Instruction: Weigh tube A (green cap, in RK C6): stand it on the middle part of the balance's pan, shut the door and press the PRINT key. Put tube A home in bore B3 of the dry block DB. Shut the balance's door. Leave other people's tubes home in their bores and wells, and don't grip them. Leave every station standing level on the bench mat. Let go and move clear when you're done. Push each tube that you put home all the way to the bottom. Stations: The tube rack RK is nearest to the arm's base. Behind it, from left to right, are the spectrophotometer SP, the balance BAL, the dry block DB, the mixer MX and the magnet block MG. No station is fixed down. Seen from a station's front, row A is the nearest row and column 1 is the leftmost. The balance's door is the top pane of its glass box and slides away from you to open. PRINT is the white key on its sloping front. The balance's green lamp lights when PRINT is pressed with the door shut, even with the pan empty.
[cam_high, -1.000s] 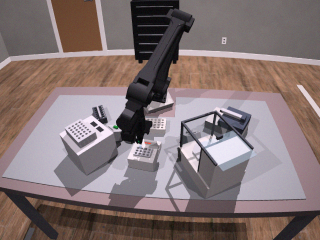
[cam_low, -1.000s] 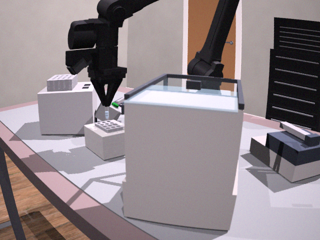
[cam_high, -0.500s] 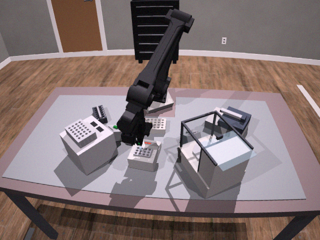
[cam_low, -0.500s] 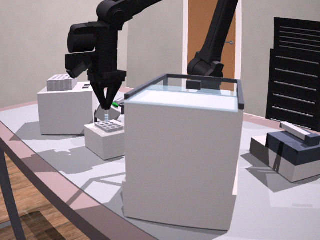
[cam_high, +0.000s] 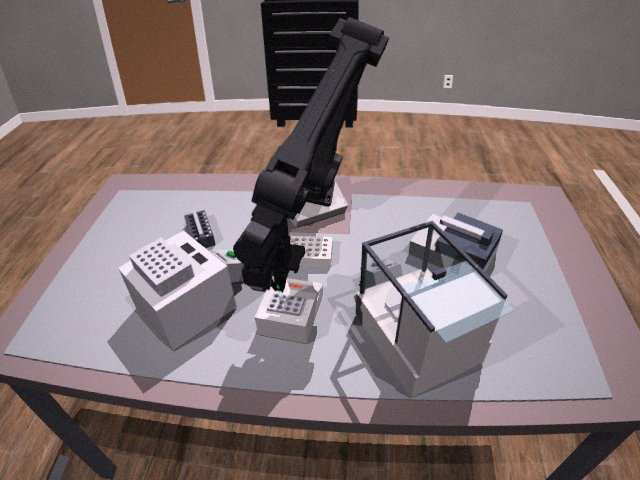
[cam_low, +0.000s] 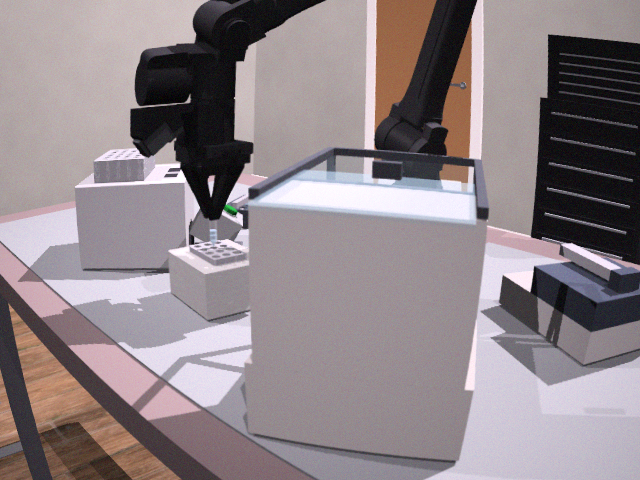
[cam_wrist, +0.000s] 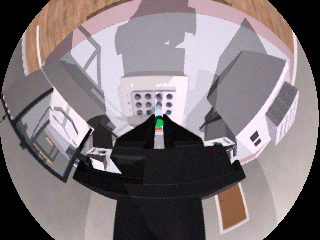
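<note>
Seen from above and read left to right, with the heater block (cam_high: 283, 329) (cam_low: 187, 276) (cam_wrist: 126, 86) as landmark, a tall white box (cam_high: 180, 310) (cam_low: 134, 222) (cam_wrist: 250, 85) stands to its left, carrying a pale block full of holes. Farther toward the door side of the room, beyond that box, lies a small black block (cam_high: 198, 225) with a light strip along its middle. Between the box and the heater block, set back toward the arm, a green cap (cam_high: 231, 254) (cam_low: 230, 209) (cam_wrist: 218, 144) shows on a small grey stand. Directly over the heater block the pincer (cam_high: 278, 285) (cam_low: 212, 214) (cam_wrist: 159, 117) points down, clenched on the green-capped tube (cam_high: 281, 297) (cam_low: 212, 235) (cam_wrist: 159, 122). The tube is upright, its lower end at the holes in the block's top; whether the tip is inside one cannot be told. A red display glows on the block's arm-side slope. Just behind the block, toward the arm's base, sits the white tube rack (cam_high: 316, 262), partly hidden by the arm. Well to the right of the block stands the scale (cam_high: 454, 351) (cam_low: 361, 320), its glass door (cam_high: 457, 304) (cam_low: 361, 198) slid open away from the arm's side. Farthest right, behind the scale, is a dark-topped box (cam_high: 478, 250) (cam_low: 584, 304).
</note>
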